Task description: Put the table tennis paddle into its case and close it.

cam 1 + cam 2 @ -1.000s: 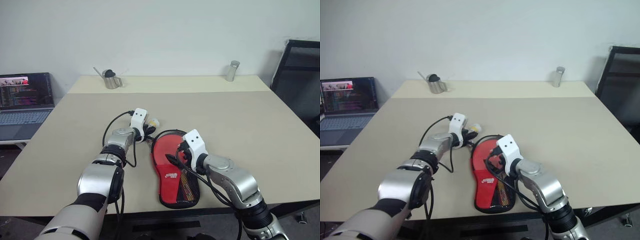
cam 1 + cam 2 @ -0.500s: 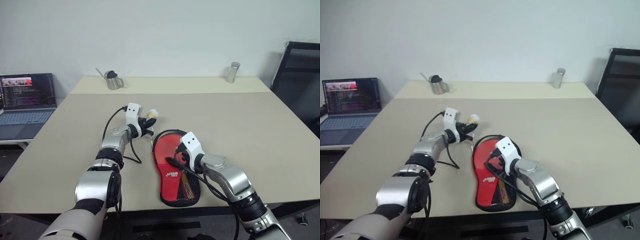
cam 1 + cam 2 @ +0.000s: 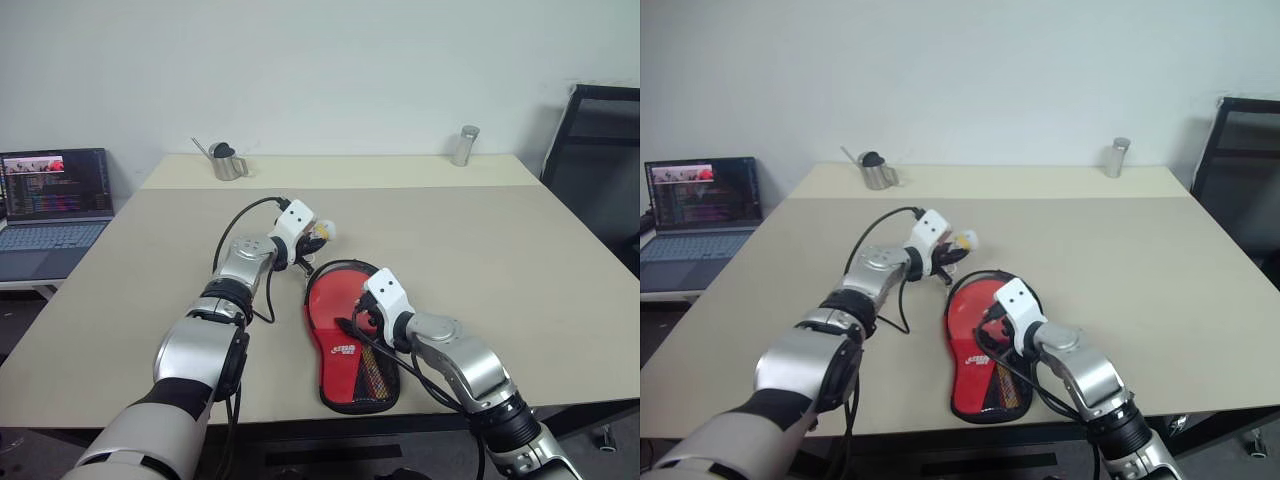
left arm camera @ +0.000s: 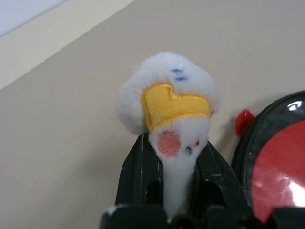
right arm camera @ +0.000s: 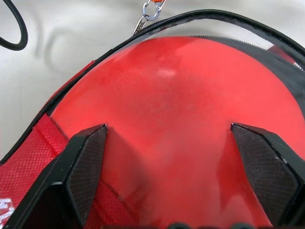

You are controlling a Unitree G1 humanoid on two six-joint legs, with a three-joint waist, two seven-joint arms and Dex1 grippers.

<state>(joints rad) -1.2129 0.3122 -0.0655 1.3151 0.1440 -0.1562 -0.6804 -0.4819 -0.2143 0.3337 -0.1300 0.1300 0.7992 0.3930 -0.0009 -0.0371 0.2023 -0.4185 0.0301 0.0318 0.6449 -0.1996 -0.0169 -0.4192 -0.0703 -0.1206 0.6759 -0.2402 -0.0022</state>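
— Beige tabletop [image 3: 480, 240] against a white wall; what sits along the far edge?

— At eleven o'clock a small metal pitcher [image 3: 225, 160], at one o'clock a slim metal cylinder [image 3: 463, 144]. An open laptop [image 3: 52, 200] stands off the table at nine o'clock, and a black chair [image 3: 600, 150] at three o'clock.

— Where is the paddle?

— The round red-rubber table tennis paddle [image 3: 340, 310] lies inside the red paddle-shaped fabric case with black edging [image 3: 375, 395], near the front edge at six o'clock. The case gapes open, its zipper edge curving round the blade's far side.

— And the left gripper [image 4: 177, 167]?

— Its black fingers are pinched tight on a fluffy white pull tag with a yellow patch [image 4: 171, 107], held just beyond the case's far rim, toward eleven o'clock from the blade.

— The right gripper [image 5: 178, 157]?

— Spread wide, holding nothing. It sits over the red blade, one fingertip [image 5: 86, 162] toward each side of the rubber face; whether the tips touch the rubber I cannot tell
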